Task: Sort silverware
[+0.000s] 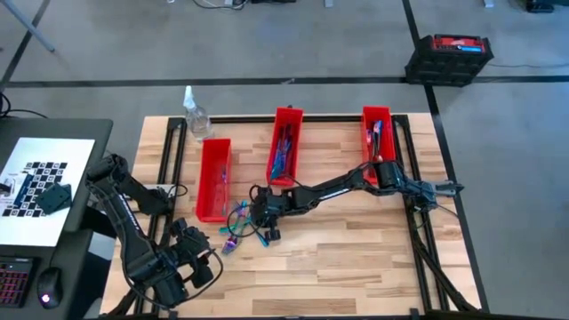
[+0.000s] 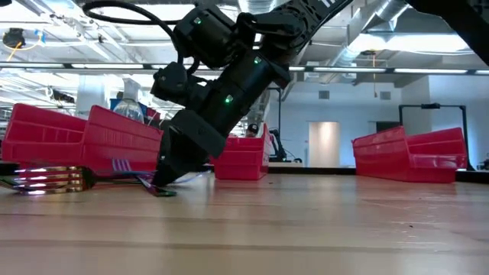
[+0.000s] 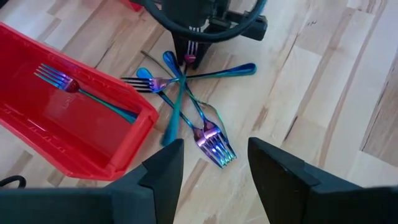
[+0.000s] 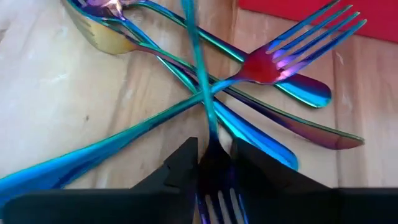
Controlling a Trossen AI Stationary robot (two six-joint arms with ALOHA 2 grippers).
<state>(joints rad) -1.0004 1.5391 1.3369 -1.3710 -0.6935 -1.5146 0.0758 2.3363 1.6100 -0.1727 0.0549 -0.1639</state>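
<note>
Right gripper (image 4: 212,163) fingers pinch 1 fork (image 4: 214,186) in the crossed silverware (image 3: 186,106); lifting may drag neighbours. Left gripper (image 3: 214,165) waits, jaws apart, empty.

Glossy iridescent metal silverware (image 3: 186,106) (mirror-smooth), pale wooden table (image 1: 356,258), red plastic bins (image 1: 213,178).

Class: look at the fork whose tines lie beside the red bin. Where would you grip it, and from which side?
Grip that fork at its far handle end, coming straight down with the fingers across the handle. It lies tilted on other silverware. Its tines sit by the red bin, and its middle is crossed by other silverware, where the right gripper is shut on another fork. Only the handle end lies alone.
</note>
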